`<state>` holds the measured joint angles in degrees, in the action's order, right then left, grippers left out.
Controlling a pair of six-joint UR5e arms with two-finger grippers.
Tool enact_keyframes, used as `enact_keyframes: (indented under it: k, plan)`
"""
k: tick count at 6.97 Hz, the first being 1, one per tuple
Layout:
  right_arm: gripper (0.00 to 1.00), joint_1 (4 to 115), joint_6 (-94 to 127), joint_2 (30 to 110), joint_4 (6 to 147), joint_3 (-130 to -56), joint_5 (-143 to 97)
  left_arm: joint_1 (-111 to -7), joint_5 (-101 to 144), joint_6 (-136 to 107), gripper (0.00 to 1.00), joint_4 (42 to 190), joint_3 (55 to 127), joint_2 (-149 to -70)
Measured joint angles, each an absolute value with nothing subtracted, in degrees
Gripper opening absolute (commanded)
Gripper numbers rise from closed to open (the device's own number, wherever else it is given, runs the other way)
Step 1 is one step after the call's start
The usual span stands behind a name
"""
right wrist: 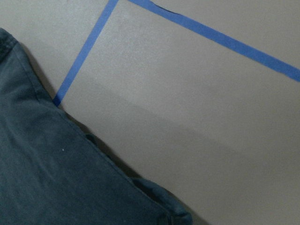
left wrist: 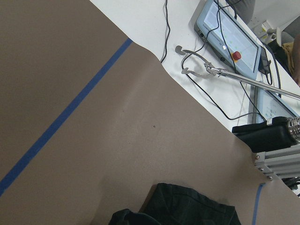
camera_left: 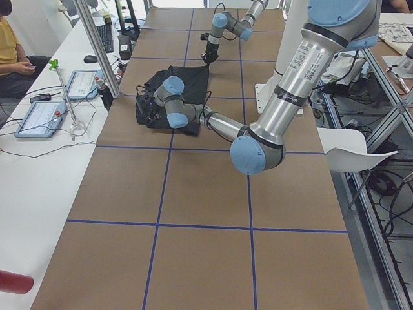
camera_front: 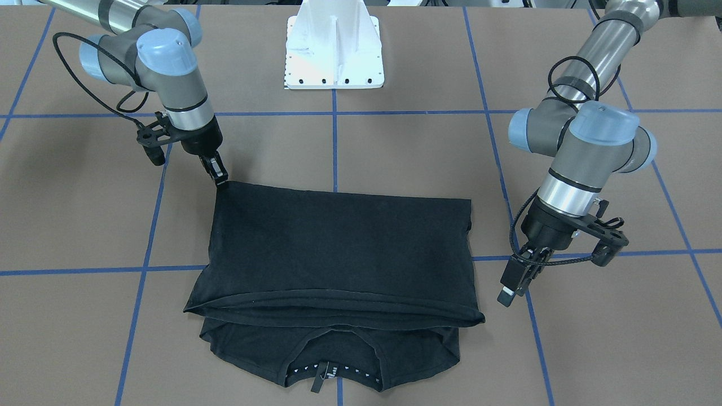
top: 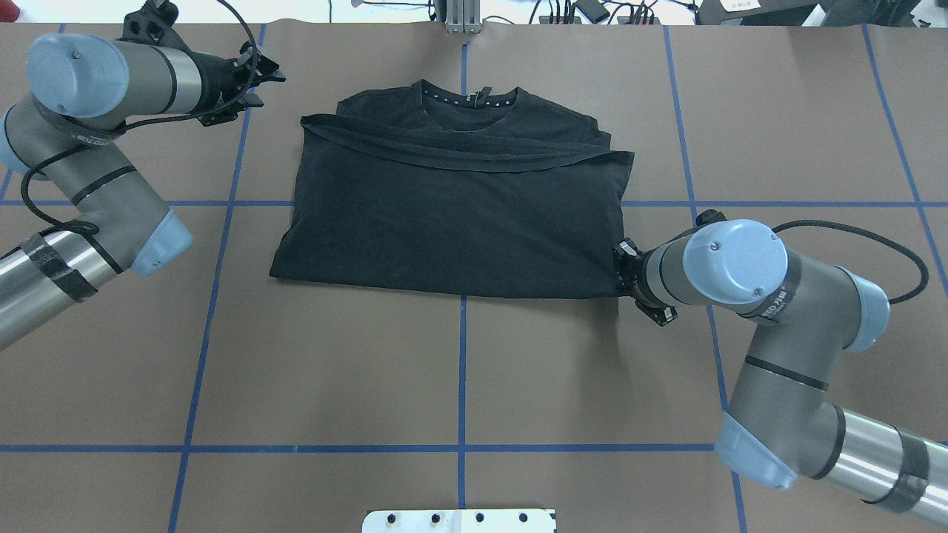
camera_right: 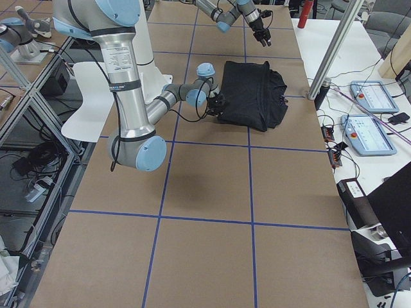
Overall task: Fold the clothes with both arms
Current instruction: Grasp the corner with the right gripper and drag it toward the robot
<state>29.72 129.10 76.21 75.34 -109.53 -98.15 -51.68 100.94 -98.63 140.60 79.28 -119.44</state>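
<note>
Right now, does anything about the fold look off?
Yes. The black short-sleeved T-shirt is folded askew. Its folded-over hem edge runs slanted below the dotted collar, and its end on the robot's right juts out past the shoulder.

The overhead camera looks forward and down from behind the white base (top: 459, 520). The front camera faces that base steeply from across the table (camera_front: 395, 146). Both share the whole T-shirt (top: 459, 215) between the two sets of jaws. End cameras look along the table from afar. Wrist cameras sit close, each catching shirt edge near its own jaws.
</note>
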Motion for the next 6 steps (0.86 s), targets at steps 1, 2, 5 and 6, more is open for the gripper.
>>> enact_keyframes:
  k: [1, 2, 5, 6]
  plan:
    - [0.00, 28.2, 129.3, 78.9, 75.5, -113.0, -99.2, -51.7, 101.1, -98.6, 0.61, 140.5, 79.8, -119.5]
    - [0.00, 24.9, 129.6, 81.4, 75.7, -116.7, -101.5, -51.7, 101.3, -98.7, 0.61, 140.4, 81.0, -119.4]
    - [1.00, 13.4, 133.1, 83.5, 76.0, -123.1, -114.8, -51.5, 105.5, -99.5, 0.61, 139.7, 87.7, -117.4]
    - [1.00, 9.8, 135.8, 83.3, 76.0, -123.8, -116.2, -51.2, 107.2, -99.6, 0.62, 139.4, 91.0, -115.3]
